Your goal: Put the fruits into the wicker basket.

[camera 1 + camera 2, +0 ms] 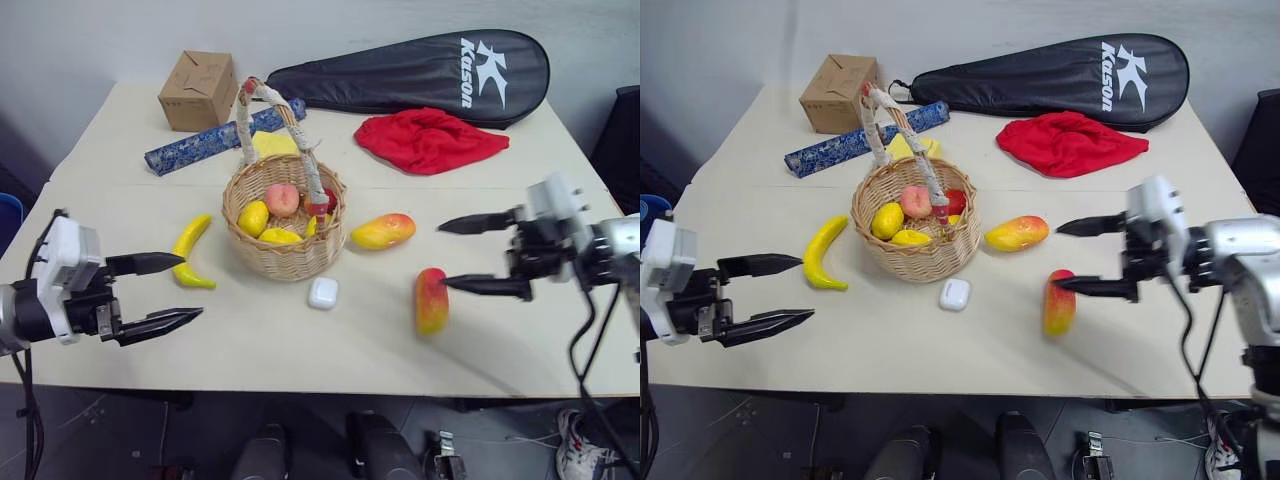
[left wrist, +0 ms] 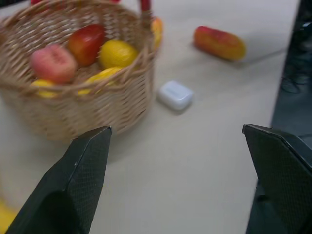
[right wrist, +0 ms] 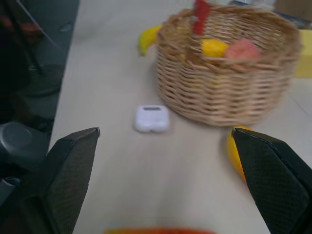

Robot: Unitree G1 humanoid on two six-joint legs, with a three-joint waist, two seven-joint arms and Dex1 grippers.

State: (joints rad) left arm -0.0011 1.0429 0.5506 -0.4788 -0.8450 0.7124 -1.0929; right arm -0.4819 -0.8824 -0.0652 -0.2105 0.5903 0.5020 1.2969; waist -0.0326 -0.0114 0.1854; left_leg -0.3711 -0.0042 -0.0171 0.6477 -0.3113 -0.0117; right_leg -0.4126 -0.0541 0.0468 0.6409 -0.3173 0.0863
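The wicker basket (image 1: 290,258) stands mid-table and holds a pink peach (image 1: 282,199), yellow lemons (image 1: 253,218) and a red fruit (image 1: 326,200). A banana (image 1: 190,250) lies on the table just left of the basket. One mango (image 1: 383,231) rests close to the basket's right side, and a second mango (image 1: 431,300) lies nearer the front right. My left gripper (image 1: 190,288) hovers open and empty left of the banana, pointing right. Open and empty too, my right gripper (image 1: 443,257) points left, its lower finger just above the front mango.
A small white case (image 1: 323,292) sits in front of the basket. At the back are a cardboard box (image 1: 198,90), a blue patterned roll (image 1: 225,135), a yellow sponge (image 1: 275,145), a red cloth (image 1: 430,140) and a black racket bag (image 1: 420,75).
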